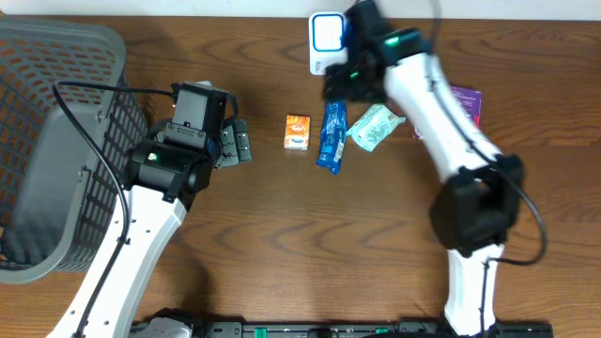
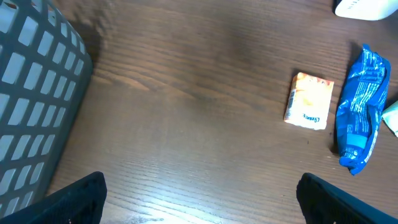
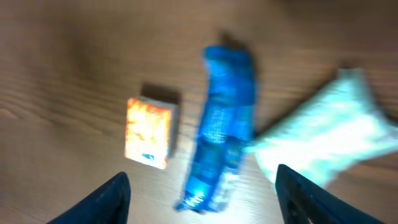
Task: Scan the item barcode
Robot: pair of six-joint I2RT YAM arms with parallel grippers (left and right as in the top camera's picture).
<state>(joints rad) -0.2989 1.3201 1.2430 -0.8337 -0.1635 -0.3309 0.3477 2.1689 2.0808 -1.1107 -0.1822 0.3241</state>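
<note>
Three items lie in a row mid-table: a small orange box (image 1: 297, 131), a long blue packet (image 1: 331, 136) and a pale green packet (image 1: 374, 127). The white barcode scanner (image 1: 327, 38) with a blue face stands at the far edge. My right gripper (image 1: 338, 86) moves fast, well above the blue packet (image 3: 221, 143), open, holding nothing; the view is blurred. The orange box (image 3: 148, 132) and green packet (image 3: 326, 140) flank it. My left gripper (image 1: 239, 143) stands open over bare wood (image 2: 202, 199), with the orange box (image 2: 309, 101) and blue packet (image 2: 360, 112) off to its right.
A large grey mesh basket (image 1: 56, 141) fills the left side of the table, its wall (image 2: 31, 106) close to the left gripper. A purple packet (image 1: 467, 101) lies at the right, partly under the right arm. The scanner's edge (image 2: 364, 7) shows at top right.
</note>
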